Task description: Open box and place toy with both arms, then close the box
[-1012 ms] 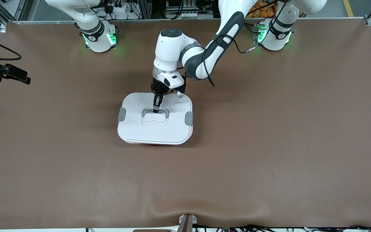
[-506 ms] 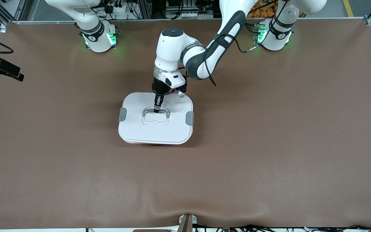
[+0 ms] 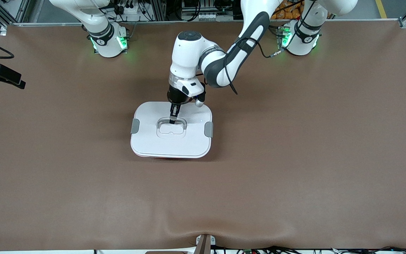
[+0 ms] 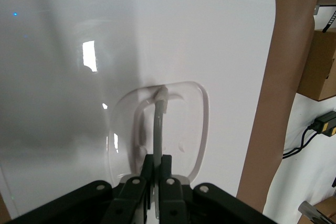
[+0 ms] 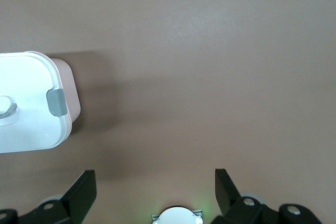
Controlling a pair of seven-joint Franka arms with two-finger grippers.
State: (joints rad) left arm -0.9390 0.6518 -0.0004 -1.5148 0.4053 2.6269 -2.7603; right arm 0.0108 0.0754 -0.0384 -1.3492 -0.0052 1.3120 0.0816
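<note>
The box (image 3: 171, 132) stands mid-table, its white lid on the pink tub, of which only a thin strip shows under the lid's near edge. Two grey clips (image 3: 135, 126) sit on the lid's ends. My left gripper (image 3: 172, 120) reaches down onto the lid and is shut on the clear handle (image 4: 159, 111), which stands up between its fingers (image 4: 147, 167). My right gripper (image 5: 155, 182) is open and empty, held high over the right arm's end of the table; it shows at the edge of the front view (image 3: 14, 80). The box's end (image 5: 31, 103) shows in the right wrist view. The toy is out of view.
Brown table cover (image 3: 294, 158) lies all around the box. The arm bases with green lights (image 3: 108, 42) stand along the table's edge farthest from the front camera. A fold in the cover (image 3: 203, 231) runs by the near edge.
The lid has settled square on the tub, shifting slightly toward the left arm's end with my left gripper. My right gripper stayed about where it was.
</note>
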